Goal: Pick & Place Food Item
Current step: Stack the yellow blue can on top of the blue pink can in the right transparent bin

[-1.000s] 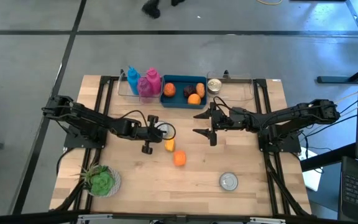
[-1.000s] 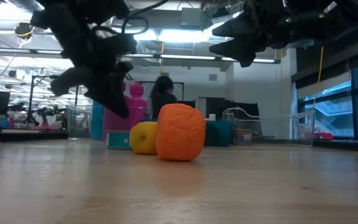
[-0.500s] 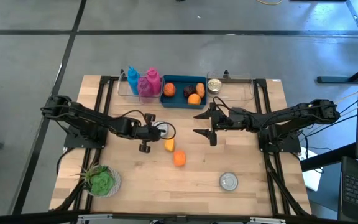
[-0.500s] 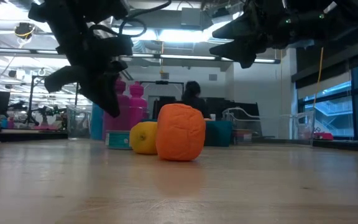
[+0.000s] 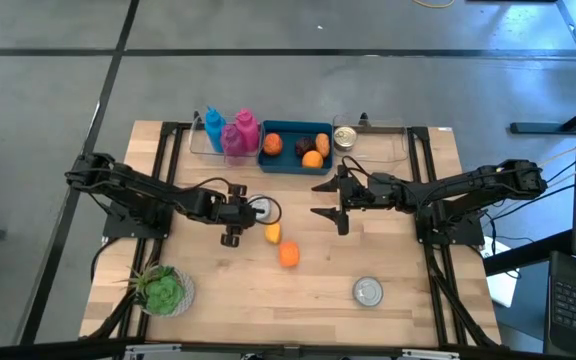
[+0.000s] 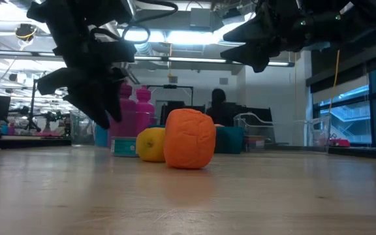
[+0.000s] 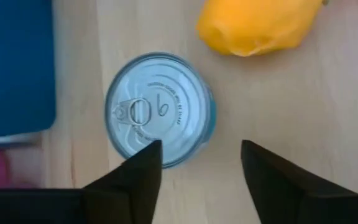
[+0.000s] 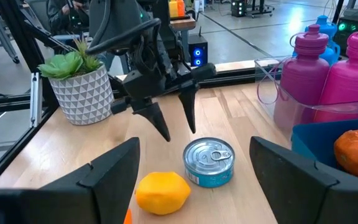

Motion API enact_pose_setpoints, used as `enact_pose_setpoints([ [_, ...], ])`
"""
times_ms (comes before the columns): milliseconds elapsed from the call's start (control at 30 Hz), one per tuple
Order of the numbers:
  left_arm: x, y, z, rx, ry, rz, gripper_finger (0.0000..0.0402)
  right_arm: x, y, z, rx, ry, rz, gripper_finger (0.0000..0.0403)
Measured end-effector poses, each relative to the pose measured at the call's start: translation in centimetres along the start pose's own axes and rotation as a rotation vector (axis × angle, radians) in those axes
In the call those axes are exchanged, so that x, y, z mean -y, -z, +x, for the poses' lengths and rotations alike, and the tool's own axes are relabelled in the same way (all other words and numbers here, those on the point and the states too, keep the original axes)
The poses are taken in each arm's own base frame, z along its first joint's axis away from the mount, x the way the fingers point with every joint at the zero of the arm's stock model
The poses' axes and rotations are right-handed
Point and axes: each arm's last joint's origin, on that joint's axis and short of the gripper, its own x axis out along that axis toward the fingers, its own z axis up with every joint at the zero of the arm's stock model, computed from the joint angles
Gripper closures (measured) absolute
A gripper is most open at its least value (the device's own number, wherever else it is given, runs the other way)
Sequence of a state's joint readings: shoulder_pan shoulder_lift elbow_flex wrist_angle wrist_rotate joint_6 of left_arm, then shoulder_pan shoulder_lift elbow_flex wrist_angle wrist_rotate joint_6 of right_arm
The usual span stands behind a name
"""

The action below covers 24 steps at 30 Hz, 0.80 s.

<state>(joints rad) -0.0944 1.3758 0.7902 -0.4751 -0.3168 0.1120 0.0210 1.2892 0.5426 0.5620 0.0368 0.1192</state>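
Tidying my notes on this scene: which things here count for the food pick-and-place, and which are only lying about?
Job: yellow fruit, orange fruit, blue bin, left gripper.
Lying about: can, second can, potted plant, pink bottles.

Can (image 7: 159, 110) beside lemon (image 7: 253, 25) (bin (image 7: 14, 62) opposite).

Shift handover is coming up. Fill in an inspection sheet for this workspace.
Surface: wooden table, bare at its near edge.
Job's things: yellow food item and orange food item loose mid-table; blue bin holds more food.
Clutter: can, second can, pink bottles, potted plant.
Grippers: left gripper open, empty, above the can; right gripper open, empty, raised.
Cables: black loop at the left wrist.
Surroundings: a person behind the table.
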Motion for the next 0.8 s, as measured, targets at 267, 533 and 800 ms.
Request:
enact_pose_setpoints([
  [267, 0.2, -0.3, 0.0, 0.037, 0.044, 0.120, 0.0184, 0.0, 0.0, 0.0, -0.003, 0.000, 0.000, 0.0101],
  [533, 0.5, -0.6, 1.1, 0.031, 0.012, 0.182, 0.0205, 0.0, 0.0, 0.0, -0.003, 0.000, -0.001, 0.0101],
  [800, 0.9, -0.4, 2.6, -0.028, -0.014, 0.200, 0.0208, 0.0, 0.1, 0.0, -0.009, 0.001, -0.005, 0.0101],
])
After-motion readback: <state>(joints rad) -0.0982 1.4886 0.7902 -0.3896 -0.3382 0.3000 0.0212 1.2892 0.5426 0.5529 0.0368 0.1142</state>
